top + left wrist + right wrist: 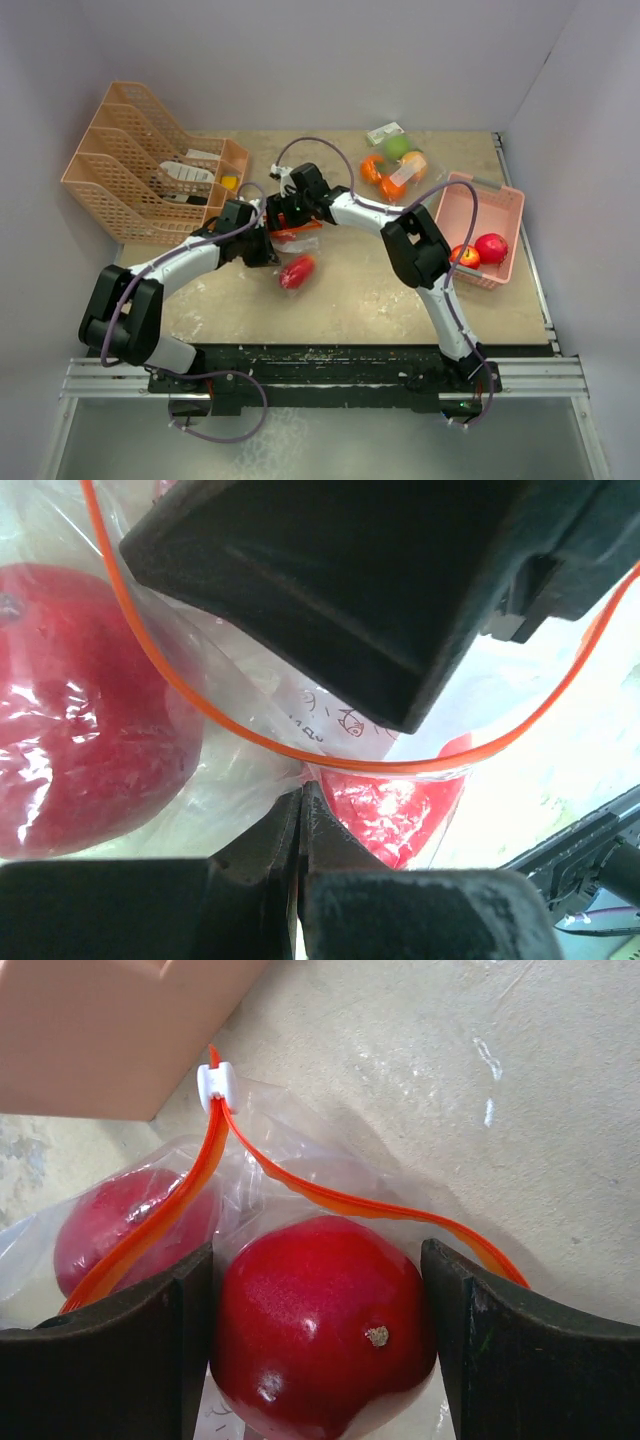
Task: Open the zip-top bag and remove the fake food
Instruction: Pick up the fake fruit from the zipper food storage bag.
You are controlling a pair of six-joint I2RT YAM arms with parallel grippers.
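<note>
Plainly, left fingers (250, 880) pinch the zip-top bag (235, 780) film (fully closed); right fingers (100, 1360) clasp a red apple (320, 1330) at its mouth.

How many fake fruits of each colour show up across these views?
Red fruits: 5, two in the pink basket, three in the gripped bag
Oranges: 3
Green apple: 1
Total: 9
</note>
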